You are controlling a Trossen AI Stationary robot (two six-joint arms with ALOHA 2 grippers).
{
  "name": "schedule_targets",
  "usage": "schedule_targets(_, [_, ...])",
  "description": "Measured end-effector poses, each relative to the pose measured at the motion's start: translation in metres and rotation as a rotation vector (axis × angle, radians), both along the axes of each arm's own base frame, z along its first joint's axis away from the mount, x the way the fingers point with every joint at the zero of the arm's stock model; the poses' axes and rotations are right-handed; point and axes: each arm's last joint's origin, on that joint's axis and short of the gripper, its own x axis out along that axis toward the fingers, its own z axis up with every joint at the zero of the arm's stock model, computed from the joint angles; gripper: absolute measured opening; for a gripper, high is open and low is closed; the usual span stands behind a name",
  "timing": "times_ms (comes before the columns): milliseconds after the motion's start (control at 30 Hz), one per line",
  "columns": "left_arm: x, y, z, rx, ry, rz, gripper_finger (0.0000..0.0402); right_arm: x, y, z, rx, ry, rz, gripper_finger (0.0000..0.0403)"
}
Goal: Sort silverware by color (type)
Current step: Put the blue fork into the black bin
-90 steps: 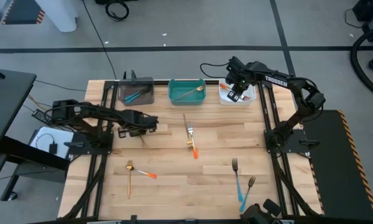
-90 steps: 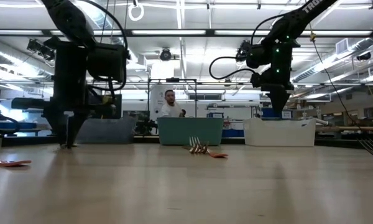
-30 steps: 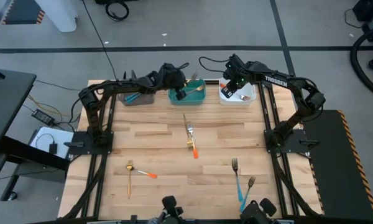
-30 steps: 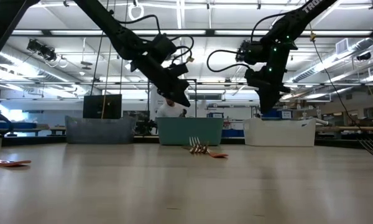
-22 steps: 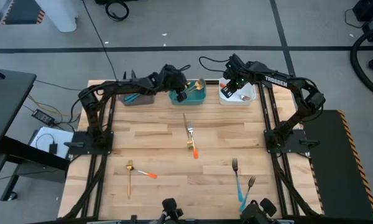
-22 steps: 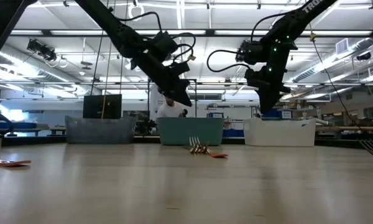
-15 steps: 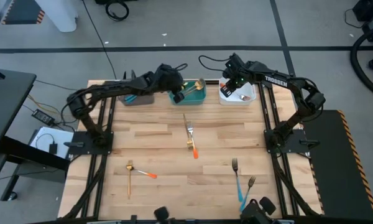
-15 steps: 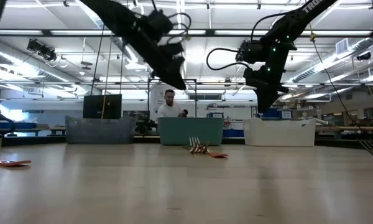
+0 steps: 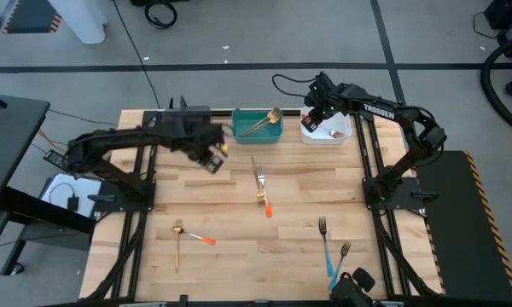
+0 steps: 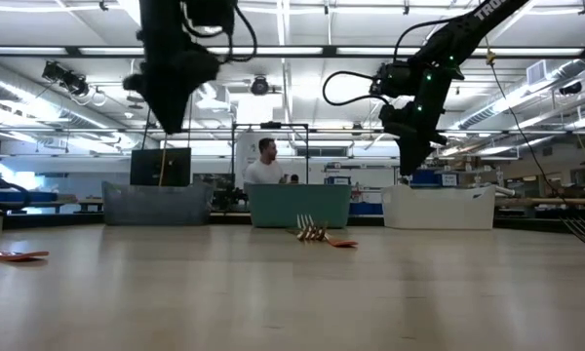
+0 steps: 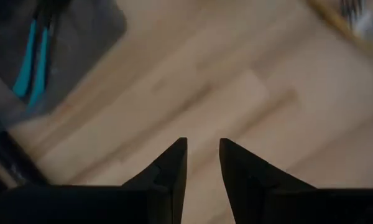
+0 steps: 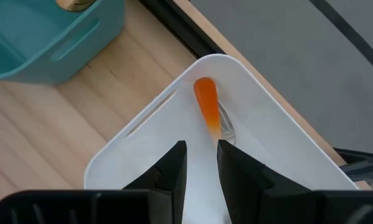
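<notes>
Left end effector [image 9: 215, 157] hangs above bare wood just in front of the grey bin [image 9: 190, 115] at the worktop's far edge, its two dark fingers [image 11: 172, 167] set slightly apart with nothing between them. Nearest the front edge, toward the right corner, lie two blue-handled forks [image 9: 328, 247], slim, with silver heads, their handles meeting at the bottom. Toward the front left corner an all-gold fork [image 9: 177, 243] lies crossed by an orange-handled utensil [image 9: 203, 240]. Around the middle of the worktop [image 9: 307, 192] a gold fork [image 9: 258, 177] and an orange-handled fork [image 9: 264, 199] lie touching, tines pointing opposite ways. Along the far edge stand three bins: the grey one holds blue-handled pieces [image 11: 32, 59], the teal bin [image 9: 256, 132] holds two gold utensils [image 9: 263, 122] lying slantwise with their heads near the rim, and the white bin [image 9: 317, 135] holds an orange-handled utensil [image 12: 206, 107] with a silver head. Right end effector [image 9: 317, 109] hovers over the white bin, its fingers [image 12: 173, 165] a narrow gap apart and empty.
</notes>
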Motion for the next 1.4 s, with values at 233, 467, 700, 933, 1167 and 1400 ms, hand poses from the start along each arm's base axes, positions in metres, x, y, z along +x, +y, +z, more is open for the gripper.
schedule_targets(233, [-0.001, -0.058, -0.002, -0.017, 0.106, -0.204, 0.0103, 0.001, 0.001, 0.000, 0.013, -0.007, 0.023, 0.0096])
schedule_targets(467, [-0.009, -0.098, -0.003, -0.041, 0.125, -0.196, 0.0102, 0.005, 0.019, -0.005, 0.156, 0.007, -0.001, 0.0096])
schedule_targets(700, [-0.022, -0.148, -0.003, -0.136, 0.088, -0.051, 0.0102, 0.020, 0.047, -0.007, 0.232, 0.047, 0.010, 0.0096])
schedule_targets(933, [-0.038, -0.183, -0.003, -0.120, 0.060, -0.057, 0.0102, 0.037, 0.086, -0.009, 0.378, 0.071, 0.049, 0.0096])
schedule_targets(1167, [-0.045, -0.199, -0.003, -0.125, 0.021, -0.050, 0.0102, 0.042, 0.158, -0.010, 0.528, 0.300, 0.111, 0.0096])
schedule_targets(1400, [-0.047, -0.203, -0.002, -0.043, -0.035, -0.070, 0.0102, 0.044, 0.242, -0.006, 0.524, 0.401, 0.101, 0.0096])
